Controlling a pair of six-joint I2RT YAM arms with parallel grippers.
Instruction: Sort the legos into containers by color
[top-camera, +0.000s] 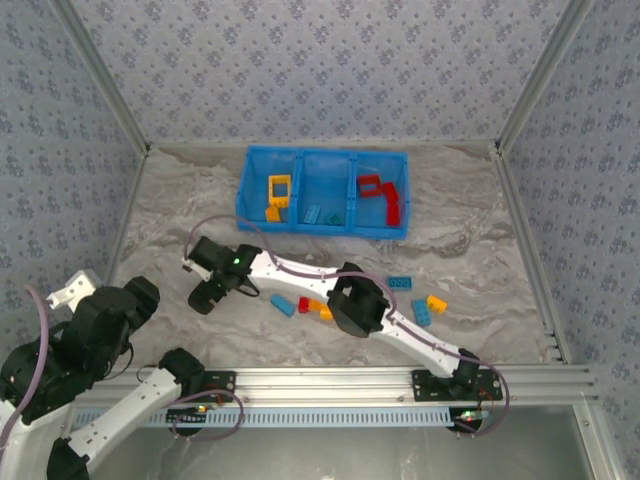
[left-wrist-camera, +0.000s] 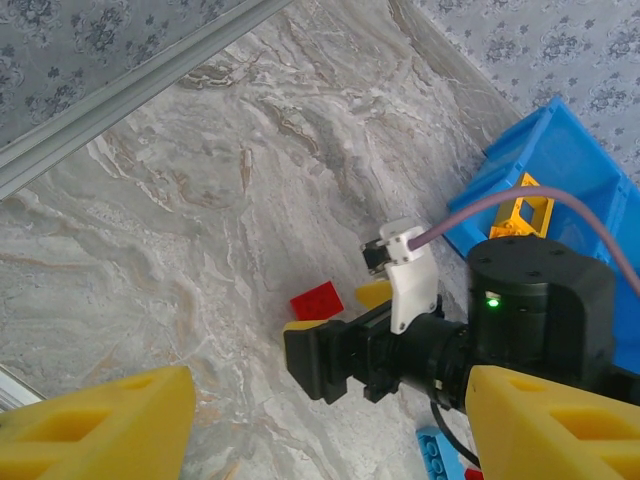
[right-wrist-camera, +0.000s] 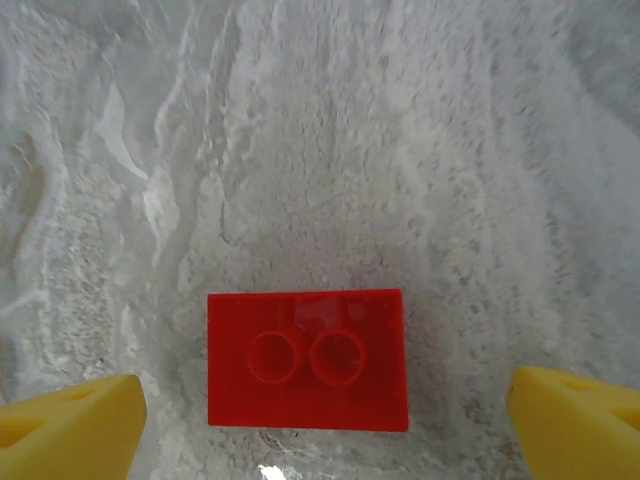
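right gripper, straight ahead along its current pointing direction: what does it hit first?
The red brick, lying flat on the table, roughly centred between the right gripper's open fingers. How far off it is, the wrist view doesn't tell.

I can read no words, brands or numbers anywhere. The red brick, at six o'clock in my right wrist view, shows two plain moulded circles and no lettering. In my left wrist view, between three and four o'clock, a small green light glows on a black joint housing that bears no legible label.
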